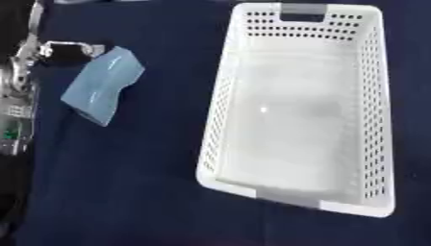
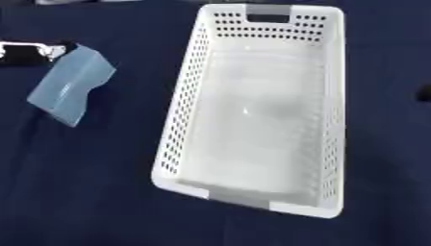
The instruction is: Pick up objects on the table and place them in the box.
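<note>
1. Left hand (image 1: pixel 63 52) at the upper left, black with silver parts, touching the top corner of the pale blue pouch (image 1: pixel 103 85). Cannot tell whether the fingers are curled on it or straight: only a silver tip and a dark block visible at the pouch's edge.
2. Left arm (image 1: pixel 17 96) down the left border in the left eye view, silver and grey links with a small green spot lower down. Mostly cut off in the right eye view.
3. Right hand: nothing clearly visible. Only a small dark shape at the right border of the right eye view, too little to identify.
4. Near part of the surface (image 1: pixel 109 202): dark navy cloth, bare.
5. White box (image 2: pixel 181 129) right of centre, long axis running near to far, slightly askew. Perforated side walls, solid pale floor, grey patch on the near rim.
6. Inside of the box: only the floor visible, with a faint grey shading mid-floor.
7. Pale blue pouch left of the box, well apart from it, lying flat on the surface, tilted, wider end toward the near left. Translucent, creased across the middle.
8. Far end of the box: grey handle slot (image 2: pixel 269 18) in the end wall, close to the top border.
</note>
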Controlling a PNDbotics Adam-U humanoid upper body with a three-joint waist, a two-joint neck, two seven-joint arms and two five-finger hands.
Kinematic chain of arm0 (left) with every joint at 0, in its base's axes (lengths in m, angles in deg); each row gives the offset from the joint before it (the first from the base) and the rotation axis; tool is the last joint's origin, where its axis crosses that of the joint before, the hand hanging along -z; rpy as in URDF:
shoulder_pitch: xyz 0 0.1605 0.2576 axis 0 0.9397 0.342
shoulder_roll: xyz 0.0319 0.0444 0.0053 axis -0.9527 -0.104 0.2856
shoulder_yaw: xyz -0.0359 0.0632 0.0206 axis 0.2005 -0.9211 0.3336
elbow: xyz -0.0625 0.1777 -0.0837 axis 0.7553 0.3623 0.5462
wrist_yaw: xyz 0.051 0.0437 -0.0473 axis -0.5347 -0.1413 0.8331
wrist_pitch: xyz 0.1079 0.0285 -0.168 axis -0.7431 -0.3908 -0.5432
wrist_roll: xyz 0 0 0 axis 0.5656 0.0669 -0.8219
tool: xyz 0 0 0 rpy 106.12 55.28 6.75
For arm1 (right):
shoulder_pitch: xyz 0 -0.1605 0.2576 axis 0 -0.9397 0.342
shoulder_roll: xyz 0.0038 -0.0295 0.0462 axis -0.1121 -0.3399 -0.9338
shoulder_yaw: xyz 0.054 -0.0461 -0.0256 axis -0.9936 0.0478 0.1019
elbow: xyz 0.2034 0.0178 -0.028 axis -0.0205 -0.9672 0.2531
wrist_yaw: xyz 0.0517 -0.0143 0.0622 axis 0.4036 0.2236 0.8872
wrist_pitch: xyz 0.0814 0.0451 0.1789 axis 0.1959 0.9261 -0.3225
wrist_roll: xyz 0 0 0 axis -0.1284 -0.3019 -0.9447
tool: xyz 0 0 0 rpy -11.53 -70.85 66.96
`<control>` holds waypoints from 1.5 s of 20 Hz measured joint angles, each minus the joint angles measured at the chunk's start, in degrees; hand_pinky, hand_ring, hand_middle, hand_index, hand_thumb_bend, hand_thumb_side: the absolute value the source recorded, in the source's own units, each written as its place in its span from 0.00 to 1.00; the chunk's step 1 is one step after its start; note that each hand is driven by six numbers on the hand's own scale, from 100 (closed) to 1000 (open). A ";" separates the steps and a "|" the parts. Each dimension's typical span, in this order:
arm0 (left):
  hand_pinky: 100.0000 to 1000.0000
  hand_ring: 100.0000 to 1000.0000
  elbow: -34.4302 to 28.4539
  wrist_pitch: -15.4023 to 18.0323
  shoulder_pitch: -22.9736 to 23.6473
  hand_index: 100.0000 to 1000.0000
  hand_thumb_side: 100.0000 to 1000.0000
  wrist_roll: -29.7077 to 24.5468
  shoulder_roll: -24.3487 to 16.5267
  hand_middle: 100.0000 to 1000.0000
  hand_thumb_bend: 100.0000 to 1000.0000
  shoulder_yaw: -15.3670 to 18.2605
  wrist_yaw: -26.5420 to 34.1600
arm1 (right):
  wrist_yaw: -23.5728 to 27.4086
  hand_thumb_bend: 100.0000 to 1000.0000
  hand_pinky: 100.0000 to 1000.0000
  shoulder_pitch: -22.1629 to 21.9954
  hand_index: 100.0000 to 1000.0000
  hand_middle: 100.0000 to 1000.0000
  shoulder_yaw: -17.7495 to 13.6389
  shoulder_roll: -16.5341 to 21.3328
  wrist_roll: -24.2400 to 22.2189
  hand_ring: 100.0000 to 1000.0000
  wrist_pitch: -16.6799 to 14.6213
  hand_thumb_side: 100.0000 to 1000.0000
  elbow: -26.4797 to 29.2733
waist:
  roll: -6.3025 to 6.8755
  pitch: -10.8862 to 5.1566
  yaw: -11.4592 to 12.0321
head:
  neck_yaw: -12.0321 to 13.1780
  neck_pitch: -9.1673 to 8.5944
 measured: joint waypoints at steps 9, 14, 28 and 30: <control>0.93 0.95 0.08 3.61 0.30 1.00 0.30 -13.85 1.72 0.98 0.86 -0.79 -3.08 | 0.36 0.00 0.81 0.00 0.99 0.81 -0.31 0.00 0.00 0.71 0.04 0.79 0.00 | -0.08 -0.01 0.00 | 0.00 0.00; 0.85 0.90 0.34 5.85 1.07 1.00 0.42 -17.56 3.73 0.95 0.65 -0.90 2.64 | 0.48 0.00 0.81 0.00 0.99 0.81 -0.33 0.00 0.08 0.71 0.12 0.79 0.00 | -0.14 -0.02 0.13 | 0.00 0.00; 0.85 0.88 0.65 -0.97 2.06 1.00 0.41 -17.07 10.00 0.94 0.72 2.51 -7.00 | 0.49 0.00 0.80 0.00 0.98 0.81 -0.68 -0.02 0.02 0.71 -0.08 0.78 0.00 | -0.72 -0.01 0.88 | 0.00 0.00; 0.85 0.88 1.21 -1.61 2.23 1.00 0.42 -16.64 10.01 0.94 0.71 2.65 -8.94 | 0.51 0.00 0.80 0.01 0.98 0.81 -0.68 -0.02 0.02 0.71 -0.09 0.78 0.00 | -0.73 0.00 0.88 | 0.00 0.00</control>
